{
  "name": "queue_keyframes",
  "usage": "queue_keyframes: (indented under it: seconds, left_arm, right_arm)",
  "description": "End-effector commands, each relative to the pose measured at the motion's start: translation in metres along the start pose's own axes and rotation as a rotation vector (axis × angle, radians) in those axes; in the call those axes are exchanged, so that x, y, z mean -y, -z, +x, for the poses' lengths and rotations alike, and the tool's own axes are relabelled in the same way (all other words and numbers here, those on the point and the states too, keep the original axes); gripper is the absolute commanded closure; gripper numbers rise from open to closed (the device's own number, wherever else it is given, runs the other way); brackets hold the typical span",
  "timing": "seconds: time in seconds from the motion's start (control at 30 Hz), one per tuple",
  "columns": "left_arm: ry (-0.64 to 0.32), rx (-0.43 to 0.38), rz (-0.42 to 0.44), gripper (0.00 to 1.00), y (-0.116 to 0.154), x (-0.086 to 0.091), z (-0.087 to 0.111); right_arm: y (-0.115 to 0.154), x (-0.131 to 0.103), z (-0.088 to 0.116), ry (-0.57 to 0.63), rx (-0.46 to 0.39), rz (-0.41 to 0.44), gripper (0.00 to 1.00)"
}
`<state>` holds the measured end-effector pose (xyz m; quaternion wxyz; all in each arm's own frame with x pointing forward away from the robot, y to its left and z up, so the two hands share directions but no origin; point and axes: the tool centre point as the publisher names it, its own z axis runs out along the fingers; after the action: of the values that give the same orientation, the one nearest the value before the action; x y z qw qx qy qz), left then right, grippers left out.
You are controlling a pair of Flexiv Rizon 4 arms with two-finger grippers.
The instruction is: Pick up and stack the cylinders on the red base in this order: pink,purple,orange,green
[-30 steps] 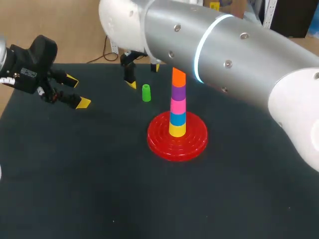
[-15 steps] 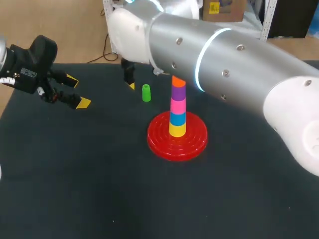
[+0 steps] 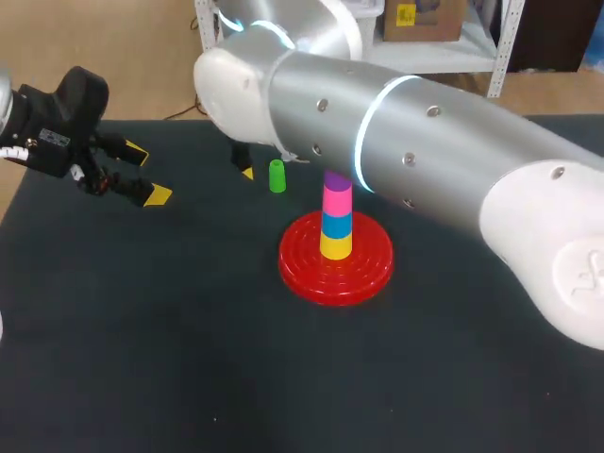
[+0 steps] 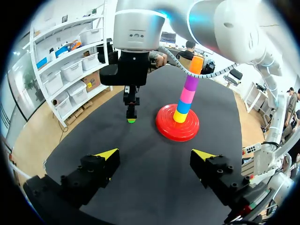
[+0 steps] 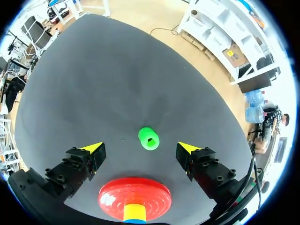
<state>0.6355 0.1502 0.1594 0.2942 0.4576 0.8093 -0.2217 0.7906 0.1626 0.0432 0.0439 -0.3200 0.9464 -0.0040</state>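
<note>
The red base point(image 3: 304, 271) carries a stack point(image 4: 186, 96) of yellow, blue, pink, purple and orange cylinders; my right arm point(image 3: 425, 142) hides the orange one in the head view. A green cylinder point(image 3: 276, 176) stands alone on the dark mat behind the base. My right gripper point(image 5: 139, 147) hangs open straight above the green cylinder point(image 5: 149, 138), its fingers on either side and clear of it. From the left wrist view its fingers point(image 4: 131, 111) hover just over the green cylinder point(image 4: 131, 120). My left gripper point(image 3: 142, 175) is open and empty at the far left.
The dark mat point(image 3: 170, 311) covers the whole table. The stack on the red base point(image 5: 134, 199) rises in front and to the right of my right gripper's fingers. My big right arm spans the table from the right edge over the stack.
My right arm has swung lower and forward over the green cylinder, now covering the orange top of the stack in the head view. The left arm has not moved.
</note>
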Motion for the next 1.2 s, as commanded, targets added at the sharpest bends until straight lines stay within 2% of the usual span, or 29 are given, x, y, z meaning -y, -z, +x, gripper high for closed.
queue_keyframes:
  seconds: [0.03, 0.37, 1.2]
  left_arm:
    - [-0.003, 0.006, 0.001, 0.00, 0.000, 0.000, 0.002]
    - [-0.003, 0.006, 0.001, 0.00, 0.000, 0.000, 0.002]
    - [-0.003, 0.006, 0.001, 0.00, 0.000, 0.000, 0.002]
  right_arm:
    - [-0.005, 0.003, -0.011, -0.016, -0.490, 0.002, 0.00]
    - [-0.008, 0.008, -0.022, -0.064, -0.528, -0.073, 0.00]
    - [-0.014, 0.008, -0.026, -0.102, -0.564, -0.056, 0.00]
